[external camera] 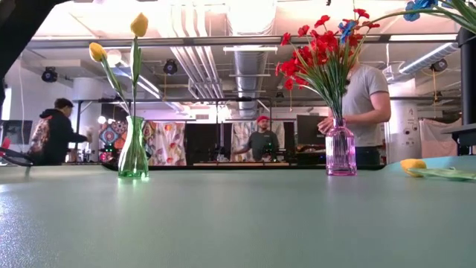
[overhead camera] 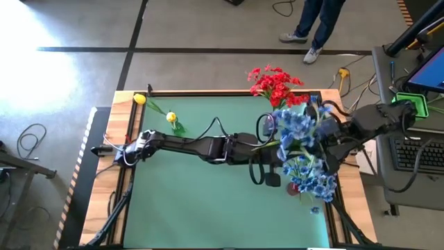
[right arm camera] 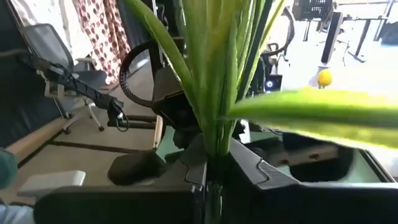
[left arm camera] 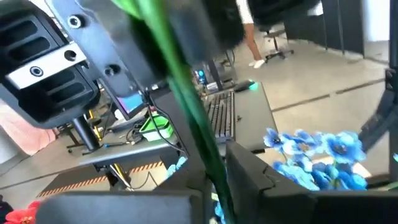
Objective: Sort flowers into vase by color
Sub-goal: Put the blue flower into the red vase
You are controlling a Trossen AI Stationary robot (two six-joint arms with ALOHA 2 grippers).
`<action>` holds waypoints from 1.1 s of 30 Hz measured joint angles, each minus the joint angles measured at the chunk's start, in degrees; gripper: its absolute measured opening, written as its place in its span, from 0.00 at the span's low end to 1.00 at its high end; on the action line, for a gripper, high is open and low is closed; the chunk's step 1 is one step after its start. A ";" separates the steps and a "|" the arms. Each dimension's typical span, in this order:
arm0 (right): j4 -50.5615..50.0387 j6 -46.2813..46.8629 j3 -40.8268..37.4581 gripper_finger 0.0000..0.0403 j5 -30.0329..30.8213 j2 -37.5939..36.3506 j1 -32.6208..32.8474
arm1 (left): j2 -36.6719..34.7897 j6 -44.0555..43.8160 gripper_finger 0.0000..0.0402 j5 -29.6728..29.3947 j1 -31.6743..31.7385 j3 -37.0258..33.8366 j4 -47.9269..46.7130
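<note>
From above, both arms are reaching over the right side of the green table [overhead camera: 180, 201]. The left gripper [overhead camera: 272, 165] is stretching right across from the left edge, and the right gripper [overhead camera: 320, 142] is coming in from the right; they're meeting at a big bunch of blue flowers [overhead camera: 302, 149]. The red flowers [overhead camera: 275, 83] are sitting at the back edge near the right corner. Two yellow flowers [overhead camera: 171, 118] are showing near the back left corner, one just beside the table edge. A person's legs [overhead camera: 316, 24] are standing on the floor behind.

From table level there are two vases: a green vase [external camera: 133, 152] on the left holding two yellow blooms, and a pink vase [external camera: 341, 152] holding the red bunch, too many blooms to count. A third yellow flower [external camera: 413, 166] is lying flat on the table at the right. Three people are in the room behind.

Left wrist view: the fingers are clamping one green stem [left arm camera: 186, 99], with blue blossoms just beyond.

Right wrist view: the fingers are squeezing a bundle of stems [right arm camera: 217, 93], several at once, can't count them exactly. One leaf [right arm camera: 311, 112] is crossing in front.
</note>
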 joint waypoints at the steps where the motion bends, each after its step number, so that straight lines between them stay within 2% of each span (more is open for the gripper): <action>1: 0.00 0.03 0.06 0.06 -0.11 -0.37 -0.03 | -0.43 0.22 0.08 -0.08 -0.17 0.00 -1.14; 8: -0.13 -1.34 0.79 0.06 0.04 -3.39 -0.06 | -3.55 -0.57 0.27 -0.77 -0.87 0.02 -12.07; 12: -2.31 -1.80 0.79 0.06 3.87 -5.43 -0.11 | -4.60 -2.62 0.34 -5.89 -1.05 0.00 -18.44; 15: -4.31 -1.82 0.78 0.06 7.69 -6.83 -0.11 | -6.08 -3.75 0.37 -9.12 -1.39 0.00 -22.76; 20: -7.94 -1.49 0.61 0.06 13.64 -9.71 -0.11 | -8.28 -6.76 0.38 -9.96 -2.83 0.02 -29.76; 24: -9.40 -0.30 -0.61 0.06 14.80 -12.96 -0.11 | -8.40 -8.74 0.38 -10.18 -4.52 -0.04 -34.02; 29: -9.37 1.28 -3.67 0.06 14.76 -17.41 -0.11 | -8.40 -10.67 0.38 -10.37 -7.01 -5.49 -31.42; 33: -8.99 2.10 -6.49 0.06 14.71 -20.72 -0.11 | -8.55 -12.38 0.38 -10.57 -8.57 -14.37 -21.28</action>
